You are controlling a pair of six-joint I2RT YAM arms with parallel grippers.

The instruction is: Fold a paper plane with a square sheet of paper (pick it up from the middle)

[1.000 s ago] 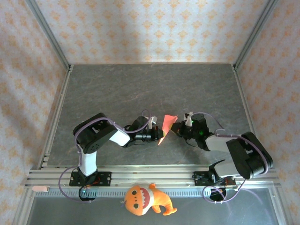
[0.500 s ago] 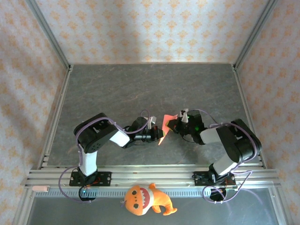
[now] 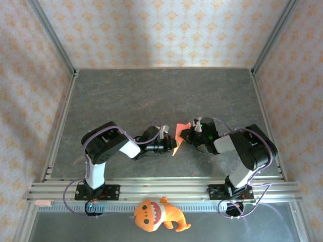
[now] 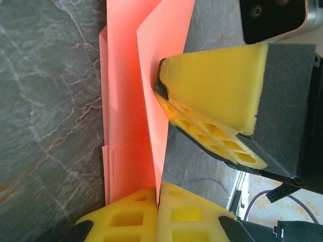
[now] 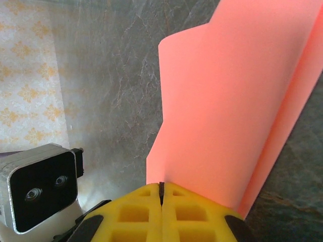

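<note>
Seen from above, my two arms meet tip to tip near the middle of the dark, stone-patterned surface (image 3: 151,96). Between them is the red-pink sheet of paper (image 3: 177,137), partly folded into several layers with long creases and standing on edge. I cannot tell whether its lower corner touches the surface. My left pincer (image 3: 166,146) is pinching one edge of the sheet. In its wrist view the yellow pads (image 4: 181,217) meet with the paper caught in the seam. My right pincer (image 3: 185,135) grips the sheet from the opposite side, pads (image 5: 197,206) pressed together on the paper. An orange plush toy (image 3: 157,214) lies by the near rail, well apart from the paper.
</note>
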